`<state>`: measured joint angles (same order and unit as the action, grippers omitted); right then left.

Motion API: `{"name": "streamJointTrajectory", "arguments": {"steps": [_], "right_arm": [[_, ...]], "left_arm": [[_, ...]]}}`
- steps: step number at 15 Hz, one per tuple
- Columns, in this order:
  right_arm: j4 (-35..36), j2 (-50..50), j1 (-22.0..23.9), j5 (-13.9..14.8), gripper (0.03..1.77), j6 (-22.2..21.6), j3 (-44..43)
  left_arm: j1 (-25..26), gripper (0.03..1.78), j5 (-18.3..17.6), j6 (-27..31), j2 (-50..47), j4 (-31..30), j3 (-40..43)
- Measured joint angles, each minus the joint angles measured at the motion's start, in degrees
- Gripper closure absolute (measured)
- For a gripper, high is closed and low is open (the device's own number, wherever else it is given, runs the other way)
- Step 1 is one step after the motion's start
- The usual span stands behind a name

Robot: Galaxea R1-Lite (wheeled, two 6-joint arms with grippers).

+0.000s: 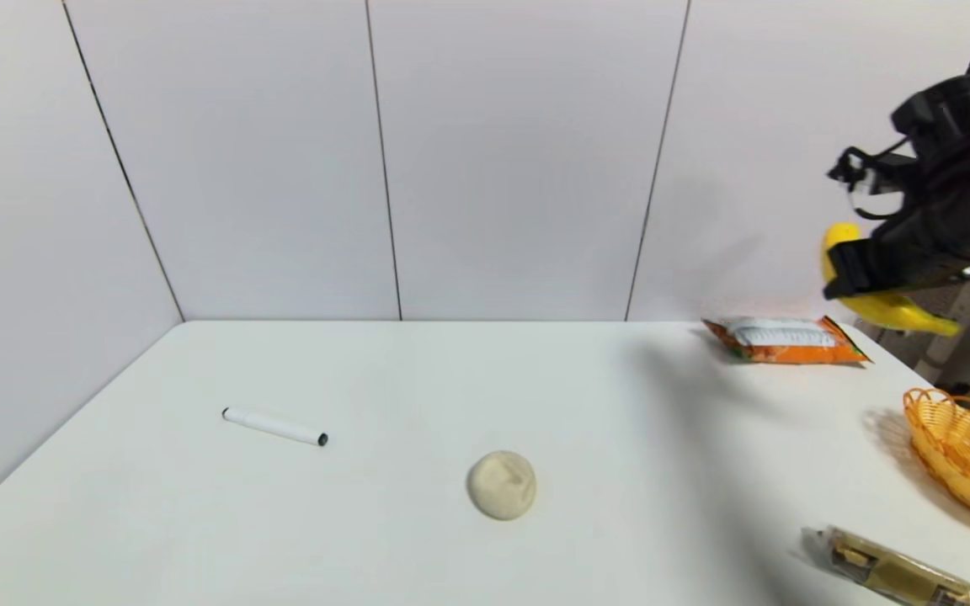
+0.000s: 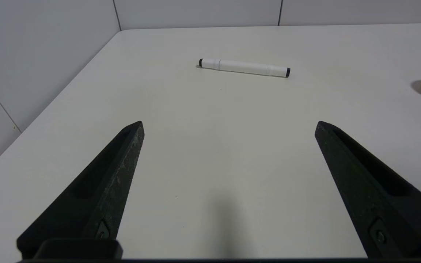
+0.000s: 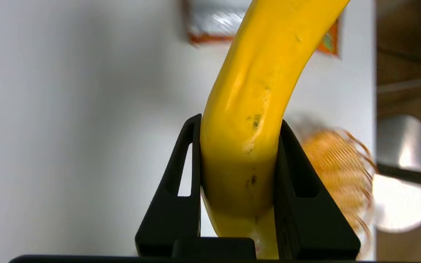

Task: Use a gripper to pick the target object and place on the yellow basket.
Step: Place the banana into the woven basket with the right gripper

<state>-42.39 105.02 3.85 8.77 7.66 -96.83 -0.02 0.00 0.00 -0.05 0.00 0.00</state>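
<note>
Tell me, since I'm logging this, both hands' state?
Left hand: open, empty, above the table.
Right hand: closed on the banana, raised.

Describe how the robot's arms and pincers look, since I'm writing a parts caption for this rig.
The right arm is dark, mostly black, with rounded segments and loose black cables looping off it. Its pincer is black, with tapering fingers that have long cut-out slots. The left pincer matches: black, wedge-shaped, slotted fingers with small screws near the base and light scuffs.

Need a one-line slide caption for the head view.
Right gripper holds the banana in the air, wicker basket on the table below.
</note>
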Motion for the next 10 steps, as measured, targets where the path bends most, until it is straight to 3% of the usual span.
{"name": "streamJointTrajectory", "arguments": {"steps": [5,7,10], "right_arm": [[-0.28,-6.7,15.6,-0.43,1.27,5.88,12.13],[-0.33,-7.56,19.58,-0.69,1.27,9.4,14.58],[0.13,-6.84,22.91,-3.75,1.27,12.41,16.82]], "left_arm": [[0.02,0.12,-0.02,0.0,0.0,0.0,0.0],[0.02,0.12,0.0,0.02,0.0,0.0,0.0],[0.0,0.12,0.0,0.0,0.0,0.0,0.0]]}}
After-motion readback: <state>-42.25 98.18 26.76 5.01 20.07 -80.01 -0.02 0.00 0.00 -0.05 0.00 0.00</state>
